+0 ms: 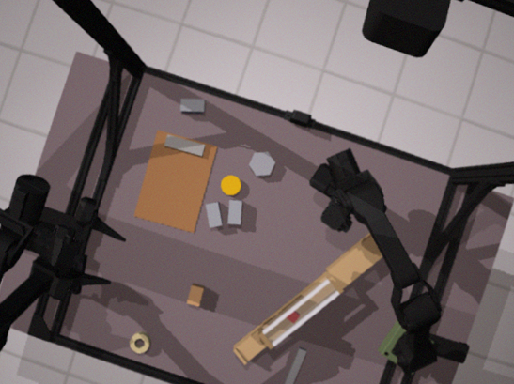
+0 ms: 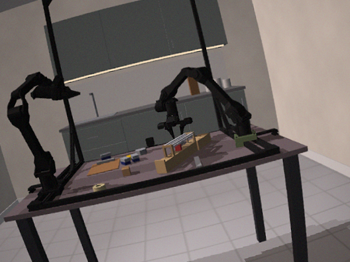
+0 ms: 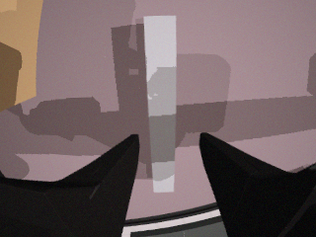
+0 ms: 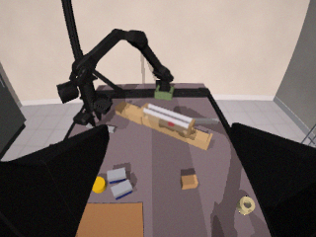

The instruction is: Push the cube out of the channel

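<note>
Currently, red cube (image 1: 293, 316) (image 2: 178, 147) (image 4: 171, 123), inside wooden channel (image 1: 355, 265) (image 2: 173, 162) (image 3: 30, 59) (image 4: 201, 139)

I see a red cube (image 1: 293, 316) (image 2: 178, 147) (image 4: 171, 123), an orange mat (image 1: 175, 183) (image 2: 104, 166) (image 4: 111, 219), a yellow disc (image 1: 230, 185) (image 4: 99, 185); my fingers are black.

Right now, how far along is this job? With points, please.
Done: nothing visible; the red cube (image 1: 293, 316) (image 2: 178, 147) (image 4: 171, 123) sits inside the channel (image 1: 356, 264) (image 2: 181, 157) (image 3: 25, 49) (image 4: 199, 139).
In hand: nothing; the left gripper (image 1: 339, 199) (image 2: 177, 136) (image 3: 169, 139) (image 4: 97, 123) is open above a silver bar (image 3: 162, 138) (image 4: 111, 129), probably the intended pusher.
Left: grasping it, pushing the cube out the lipped end, lifting the cube beyond.
</note>
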